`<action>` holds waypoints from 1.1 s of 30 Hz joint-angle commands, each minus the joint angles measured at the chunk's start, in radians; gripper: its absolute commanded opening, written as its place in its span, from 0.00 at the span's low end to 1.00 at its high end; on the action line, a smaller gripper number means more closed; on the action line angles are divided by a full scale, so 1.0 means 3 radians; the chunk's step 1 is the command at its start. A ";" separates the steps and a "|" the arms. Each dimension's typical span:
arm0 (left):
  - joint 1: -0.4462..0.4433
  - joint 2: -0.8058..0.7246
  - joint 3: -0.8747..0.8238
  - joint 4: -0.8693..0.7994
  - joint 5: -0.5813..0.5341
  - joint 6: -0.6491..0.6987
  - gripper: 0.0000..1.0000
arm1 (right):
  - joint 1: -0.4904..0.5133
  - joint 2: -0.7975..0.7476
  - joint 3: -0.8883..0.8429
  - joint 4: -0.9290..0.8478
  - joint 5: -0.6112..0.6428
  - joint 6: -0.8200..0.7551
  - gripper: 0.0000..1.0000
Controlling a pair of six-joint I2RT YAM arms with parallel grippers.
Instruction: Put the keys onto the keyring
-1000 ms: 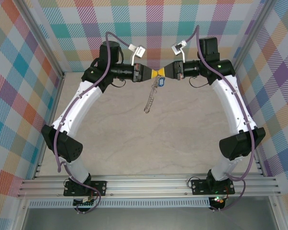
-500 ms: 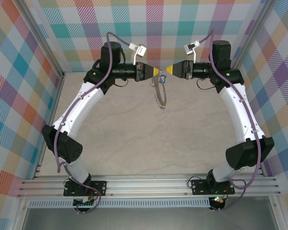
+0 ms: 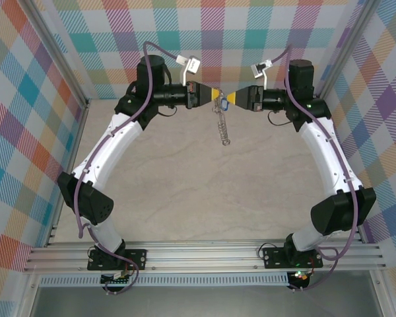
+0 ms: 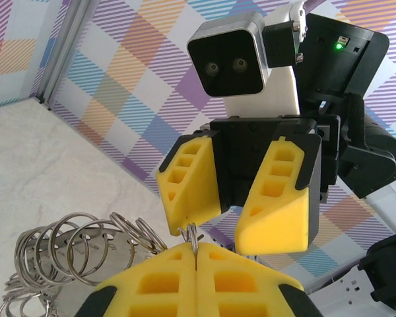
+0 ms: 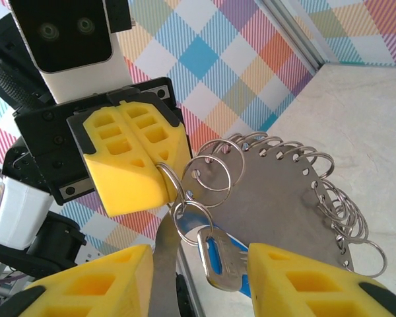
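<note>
Up in mid-air, the left gripper (image 3: 214, 96) clamped the stiff grey loop-fringed metal keyring (image 5: 284, 198) by its rim, while the parted right gripper (image 3: 230, 99) flanked the tiny, slick-looking blue-tagged silvery key (image 5: 219, 264), best gripped by its tag.

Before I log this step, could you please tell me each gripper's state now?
Left gripper: closed on a small loop of the keyring.
Right gripper: open, holding nothing.

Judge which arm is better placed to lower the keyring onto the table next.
Left. The left gripper is shut on a rim loop of the keyring, which hangs from it; the right gripper is open beside the key, holding nothing.
</note>
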 commanded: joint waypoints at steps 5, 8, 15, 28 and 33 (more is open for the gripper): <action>-0.0027 -0.0051 0.0152 0.0237 0.0059 -0.0075 0.00 | 0.0035 -0.0026 -0.0102 0.0322 -0.0182 0.0170 0.41; -0.0028 -0.0041 0.0166 0.0258 0.0065 -0.0090 0.00 | 0.0049 -0.0023 -0.0115 0.0321 -0.0175 0.0165 0.40; -0.0028 -0.0026 0.0176 0.0277 0.0092 -0.0115 0.00 | 0.0096 0.0013 -0.0102 0.0402 -0.0140 0.0222 0.38; -0.0028 -0.0060 0.0142 0.0343 0.0066 -0.0114 0.00 | 0.0148 0.0003 -0.0043 0.0149 -0.0143 0.0041 0.00; -0.0028 -0.0056 0.0142 0.0381 0.0070 -0.0132 0.00 | 0.0151 -0.0014 -0.0064 0.0174 -0.0166 0.0076 0.00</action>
